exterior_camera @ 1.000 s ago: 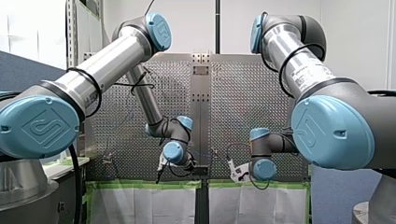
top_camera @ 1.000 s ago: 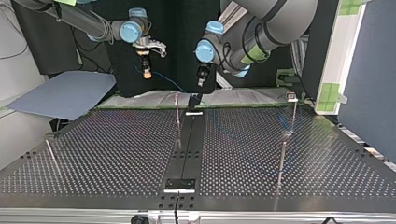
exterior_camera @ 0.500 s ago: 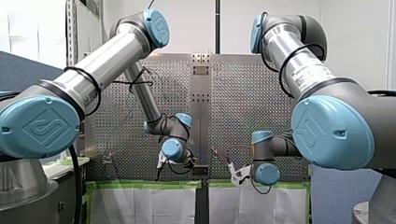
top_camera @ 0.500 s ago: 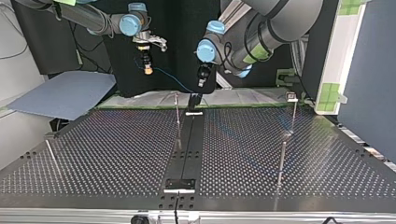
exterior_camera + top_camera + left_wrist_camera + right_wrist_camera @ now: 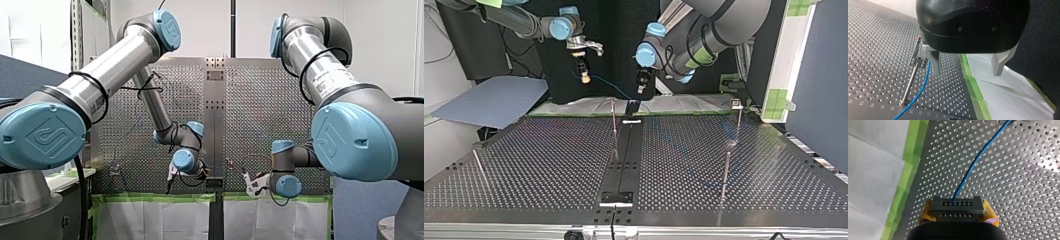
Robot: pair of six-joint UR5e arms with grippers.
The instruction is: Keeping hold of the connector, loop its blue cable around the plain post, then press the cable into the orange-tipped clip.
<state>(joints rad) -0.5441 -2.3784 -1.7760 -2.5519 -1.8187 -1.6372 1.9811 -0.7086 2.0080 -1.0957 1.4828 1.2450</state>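
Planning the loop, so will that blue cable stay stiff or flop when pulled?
Probably floppy: the blue cable runs in a soft curve from the connector. Thin, so likely light and easily bent around the post.

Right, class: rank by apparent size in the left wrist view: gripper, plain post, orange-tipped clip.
1. My left gripper, nearest the camera.
2. Plain post.
3. Orange-tipped clip, apparently farther off, so unsure.
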